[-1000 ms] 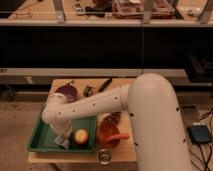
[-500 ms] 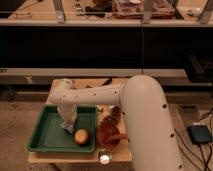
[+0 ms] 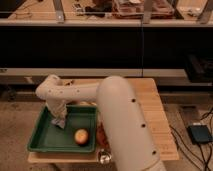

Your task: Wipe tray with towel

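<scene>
A green tray (image 3: pixel 47 140) sits on the left of a wooden table. An orange-yellow fruit (image 3: pixel 81 136) lies inside it near the front right. My white arm reaches from the lower right across to the tray's back left. My gripper (image 3: pixel 58 119) points down into the tray at its back left part. A grey towel (image 3: pixel 59 122) hangs at the gripper's tip and touches the tray floor.
The wooden table (image 3: pixel 152 115) extends to the right of the tray. A small shiny cup (image 3: pixel 104 158) stands at the table's front edge. An orange-red object (image 3: pixel 102 134) lies just right of the tray, mostly hidden by my arm. A dark counter runs behind.
The arm has swung left and the gripper has moved from the tray's back middle to its back left part. The view has not shifted, so the table sits in the same place.
</scene>
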`<action>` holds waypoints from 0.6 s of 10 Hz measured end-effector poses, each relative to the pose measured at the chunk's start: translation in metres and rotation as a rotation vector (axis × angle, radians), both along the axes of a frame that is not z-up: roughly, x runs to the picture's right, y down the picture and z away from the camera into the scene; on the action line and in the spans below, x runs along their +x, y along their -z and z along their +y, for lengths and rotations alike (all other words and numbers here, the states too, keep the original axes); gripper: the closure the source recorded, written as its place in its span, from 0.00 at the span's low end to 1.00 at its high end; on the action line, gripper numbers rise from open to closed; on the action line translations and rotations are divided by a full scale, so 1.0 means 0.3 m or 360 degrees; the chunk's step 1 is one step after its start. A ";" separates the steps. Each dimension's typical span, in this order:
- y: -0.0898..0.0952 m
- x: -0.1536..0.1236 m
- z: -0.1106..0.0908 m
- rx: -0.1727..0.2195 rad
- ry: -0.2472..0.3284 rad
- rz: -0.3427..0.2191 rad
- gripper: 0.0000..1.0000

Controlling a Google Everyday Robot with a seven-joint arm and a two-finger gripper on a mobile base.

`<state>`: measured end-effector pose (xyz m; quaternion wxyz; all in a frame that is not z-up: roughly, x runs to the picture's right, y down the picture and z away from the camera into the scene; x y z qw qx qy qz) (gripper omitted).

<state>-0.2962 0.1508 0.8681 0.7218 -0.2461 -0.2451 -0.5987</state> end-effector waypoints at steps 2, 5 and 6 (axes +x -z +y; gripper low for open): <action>0.020 -0.132 0.024 -0.0001 0.0084 -0.0092 1.00; 0.089 -0.213 0.101 0.0001 0.0141 -0.0166 1.00; 0.122 -0.205 0.139 -0.0002 0.0120 -0.0174 1.00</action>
